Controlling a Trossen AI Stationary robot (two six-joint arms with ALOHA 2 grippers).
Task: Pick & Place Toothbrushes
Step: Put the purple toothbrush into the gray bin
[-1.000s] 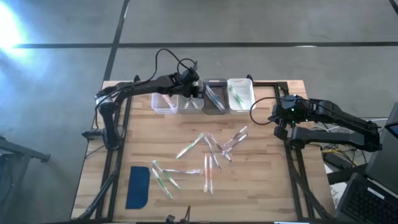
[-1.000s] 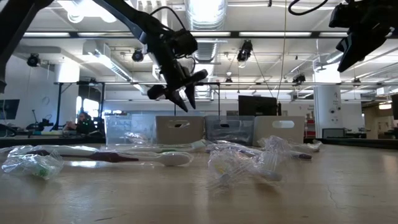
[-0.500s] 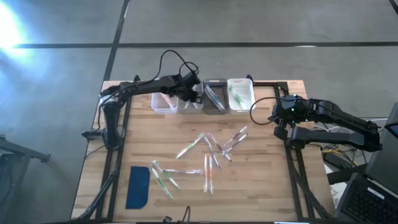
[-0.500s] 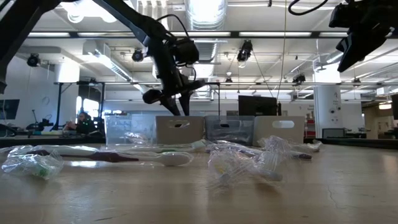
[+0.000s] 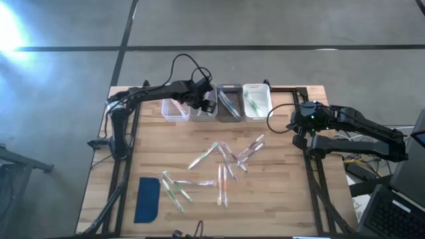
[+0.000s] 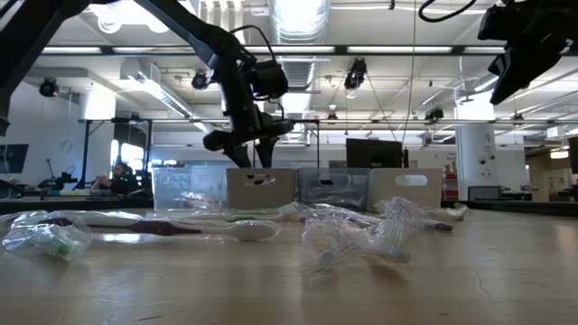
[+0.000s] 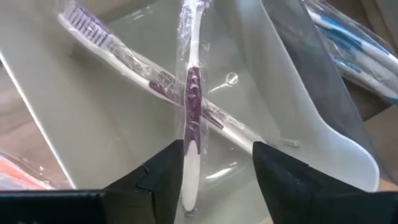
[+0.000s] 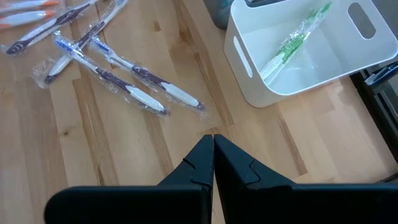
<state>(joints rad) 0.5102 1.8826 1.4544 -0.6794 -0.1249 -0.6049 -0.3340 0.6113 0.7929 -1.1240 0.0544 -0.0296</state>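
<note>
Wrapped pale toothbrushes (image 5: 222,166) lie scattered mid-table; two purple-handled ones (image 7: 189,106) lie crossed in a bin.

Four bins (image 5: 216,103) are standing in a row along the far edge of the worktop (image 5: 285,199). The left gripper (image 5: 207,101) is hovering over the second bin from the left, where two toothbrushes (image 7: 186,99) are lying crossed. Loose toothbrushes are lying scattered mid-worktop, a pad (image 5: 147,199) at the near left corner. The right gripper (image 5: 297,125) is waiting at the right edge.
</note>
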